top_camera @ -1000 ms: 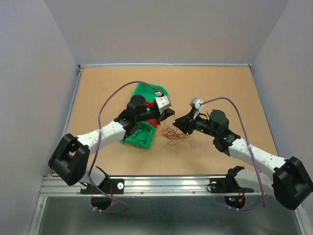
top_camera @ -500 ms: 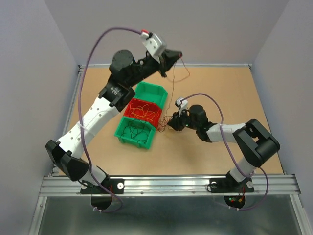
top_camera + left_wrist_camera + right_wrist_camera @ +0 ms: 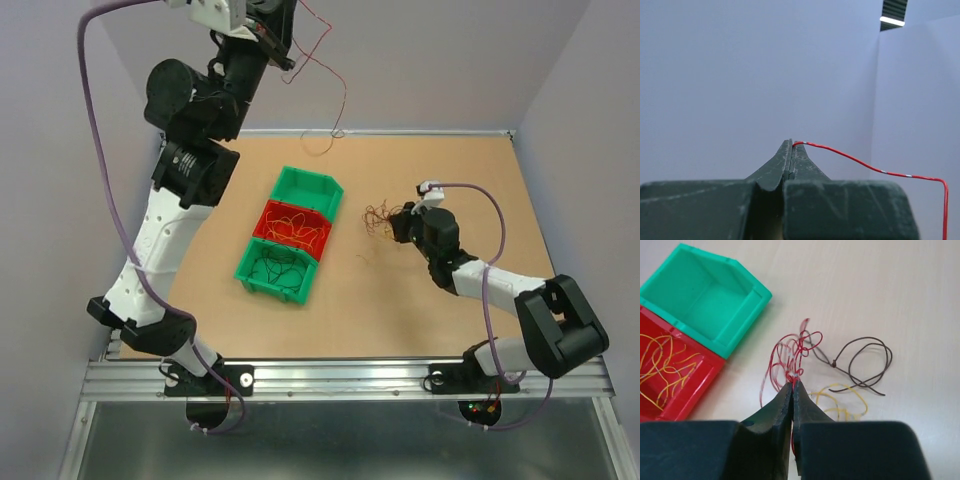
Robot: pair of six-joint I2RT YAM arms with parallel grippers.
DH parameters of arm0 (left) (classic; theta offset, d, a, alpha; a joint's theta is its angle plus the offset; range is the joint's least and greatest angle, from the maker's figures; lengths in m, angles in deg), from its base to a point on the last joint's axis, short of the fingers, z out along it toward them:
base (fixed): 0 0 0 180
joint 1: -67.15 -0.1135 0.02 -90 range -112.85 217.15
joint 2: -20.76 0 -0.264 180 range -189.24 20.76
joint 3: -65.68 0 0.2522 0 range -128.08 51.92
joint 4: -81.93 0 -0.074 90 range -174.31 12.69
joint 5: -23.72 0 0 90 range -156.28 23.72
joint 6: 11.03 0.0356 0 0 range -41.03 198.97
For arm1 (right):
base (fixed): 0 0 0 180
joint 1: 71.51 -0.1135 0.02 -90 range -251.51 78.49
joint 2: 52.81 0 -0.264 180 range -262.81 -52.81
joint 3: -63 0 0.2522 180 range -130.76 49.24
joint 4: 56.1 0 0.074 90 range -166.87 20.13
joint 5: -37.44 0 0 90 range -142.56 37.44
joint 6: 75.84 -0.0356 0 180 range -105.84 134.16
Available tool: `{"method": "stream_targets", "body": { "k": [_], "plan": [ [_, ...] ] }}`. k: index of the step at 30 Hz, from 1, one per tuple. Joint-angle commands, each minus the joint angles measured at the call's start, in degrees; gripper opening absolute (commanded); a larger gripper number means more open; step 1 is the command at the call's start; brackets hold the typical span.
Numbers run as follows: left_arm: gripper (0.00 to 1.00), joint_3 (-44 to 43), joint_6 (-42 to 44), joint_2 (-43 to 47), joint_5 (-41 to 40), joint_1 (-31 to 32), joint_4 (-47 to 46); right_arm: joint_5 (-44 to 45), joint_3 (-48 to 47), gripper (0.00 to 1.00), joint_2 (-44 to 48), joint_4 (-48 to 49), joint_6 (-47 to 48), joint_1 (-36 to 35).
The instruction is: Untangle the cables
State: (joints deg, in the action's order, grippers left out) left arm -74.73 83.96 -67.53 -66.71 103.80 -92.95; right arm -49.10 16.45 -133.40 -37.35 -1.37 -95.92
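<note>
Pinching one red wire (image 3: 850,159) high beyond the green bin (image 3: 700,290) in my left gripper (image 3: 790,144), I clamp my right gripper (image 3: 792,386) on red strands of the tangle (image 3: 799,351) beside it, seemingly light, springy, best pinched at single strands.

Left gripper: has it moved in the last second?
Yes. The left gripper rose from just above the bins to high over the far edge of the table, carrying a red wire up with it.

No writing, label, brand, number or sign can be read in any of the three views.
</note>
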Motion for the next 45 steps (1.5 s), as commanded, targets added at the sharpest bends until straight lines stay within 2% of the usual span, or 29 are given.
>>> {"method": "stream_targets", "body": {
  "k": [1, 2, 4, 5, 7, 9, 11, 14, 25, 29, 34, 36, 37, 42, 43, 45],
  "plan": [
    [0.00, 3.3, -1.1, -3.6, -0.8, -4.3, -0.1, 9.4, 2.9, 0.12, 4.1, 1.1, -2.0, -0.3],
    [0.00, 4.6, -1.9, -4.0, 0.2, -5.4, -0.5, 12.0, 3.3, 0.16, 4.8, 1.0, -2.3, -0.3],
    [0.00, 6.6, -3.3, -5.4, 7.3, -8.6, -0.8, 13.8, 4.2, 0.31, 7.3, 0.9, -2.8, -0.3],
    [0.00, 8.9, -3.7, -5.8, 8.9, -9.1, -0.3, 14.9, 5.2, 0.47, 8.3, 0.9, -2.9, -0.3],
    [0.00, 13.0, -3.0, -5.9, 10.7, -10.2, -1.4, 15.3, 6.1, 0.57, 10.1, 0.9, -3.0, -0.3],
    [0.00, 21.3, -1.2, -5.4, 10.9, -10.8, -5.9, 15.1, 7.1, 0.64, 12.8, 0.9, -3.0, -0.3],
    [0.00, 30.8, 0.7, -3.8, 10.2, -11.2, -13.3, 14.7, 8.1, 0.65, 14.8, 0.9, -2.8, -0.4],
    [0.00, 38.5, 2.3, -3.1, 10.2, -11.7, -19.0, 15.9, 8.8, 0.66, 16.2, 0.9, -2.7, -0.4],
    [0.00, 54.9, 2.4, -2.3, 14.9, -14.8, -25.8, 15.8, 9.7, 0.67, 18.2, 1.1, -2.4, -0.3],
    [0.00, 57.7, 4.3, -1.6, 12.6, -15.3, -26.5, 14.1, 9.7, 0.68, 18.3, 1.1, -2.2, -0.3],
    [0.00, 58.7, 9.1, -2.6, 13.9, -16.3, -24.5, 12.5, 9.5, 0.68, 18.3, 1.2, -2.1, -0.4],
    [0.00, 58.0, 15.4, -3.7, 14.6, -16.2, -20.7, 11.7, 9.5, 0.68, 18.3, 1.2, -2.0, -0.4],
    [0.00, 57.8, 17.0, -4.2, 13.7, -16.1, -19.8, 11.5, 9.4, 0.68, 18.3, 1.2, -2.0, -0.3],
    [0.00, 55.4, 22.2, -9.0, -1.1, -16.1, -19.7, 9.7, 9.1, 0.68, 17.7, 1.5, -2.0, -0.3],
    [0.00, 54.5, 22.3, -11.3, -7.2, -15.9, -19.4, 9.3, 8.9, 0.68, 17.4, 1.6, -2.0, -0.3],
    [0.00, 50.5, 21.8, -13.7, -13.7, -15.9, -15.8, 8.7, 8.9, 0.68, 17.1, 1.9, -2.0, -0.4]
  ]
}}
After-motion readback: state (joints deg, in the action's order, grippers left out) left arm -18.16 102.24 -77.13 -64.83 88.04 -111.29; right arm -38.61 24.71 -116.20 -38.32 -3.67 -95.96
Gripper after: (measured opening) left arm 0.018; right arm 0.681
